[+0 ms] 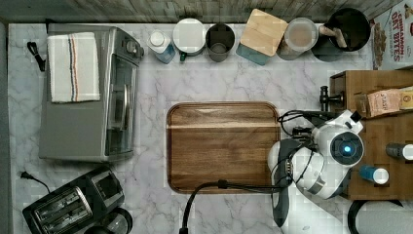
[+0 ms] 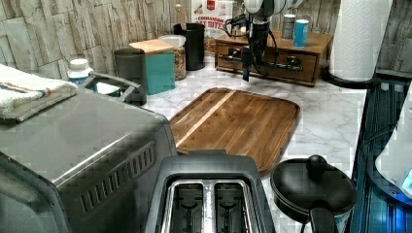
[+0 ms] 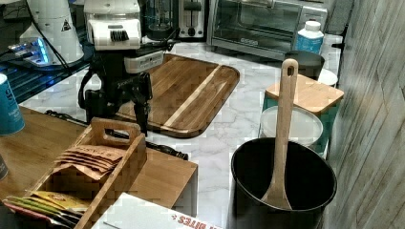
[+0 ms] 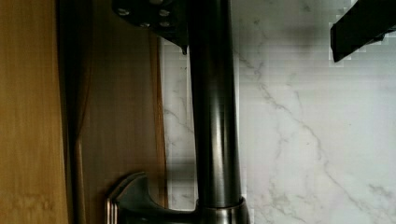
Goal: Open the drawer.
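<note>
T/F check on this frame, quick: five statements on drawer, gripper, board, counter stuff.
1. The gripper has the drawer's bar handle between its fingers, which are spread apart. True.
2. The cutting board has a loaf of bread on it. False: nothing lies on the board.
3. A striped towel lies on top of the toaster oven. True.
4. The black pot holds a metal whisk. False: it holds a wooden spoon.
5. The drawer is in a white plastic cabinet. False: the cabinet is brown wood.
</note>
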`<action>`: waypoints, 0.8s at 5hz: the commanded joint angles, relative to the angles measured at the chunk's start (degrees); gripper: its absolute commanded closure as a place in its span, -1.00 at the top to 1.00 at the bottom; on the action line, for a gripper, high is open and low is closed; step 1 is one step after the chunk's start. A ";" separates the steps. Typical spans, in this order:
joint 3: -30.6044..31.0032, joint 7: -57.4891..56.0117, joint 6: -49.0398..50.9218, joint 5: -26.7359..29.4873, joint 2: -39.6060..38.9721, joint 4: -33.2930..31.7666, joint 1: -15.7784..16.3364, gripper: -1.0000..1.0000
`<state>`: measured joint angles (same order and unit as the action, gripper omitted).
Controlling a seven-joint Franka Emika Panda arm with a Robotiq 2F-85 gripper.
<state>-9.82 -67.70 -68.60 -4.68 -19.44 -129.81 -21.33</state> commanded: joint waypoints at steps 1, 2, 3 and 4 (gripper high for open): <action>1.64 1.64 8.84 1.47 1.42 3.70 1.70 1.00; 3.25 4.24 14.19 1.95 3.32 3.76 4.08 1.00; 6.34 2.45 13.06 4.91 6.06 0.41 4.89 1.00; 7.89 2.75 12.67 7.56 8.93 -3.09 7.73 1.00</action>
<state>-7.81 -67.70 -57.74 -0.48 -17.39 -129.48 -18.98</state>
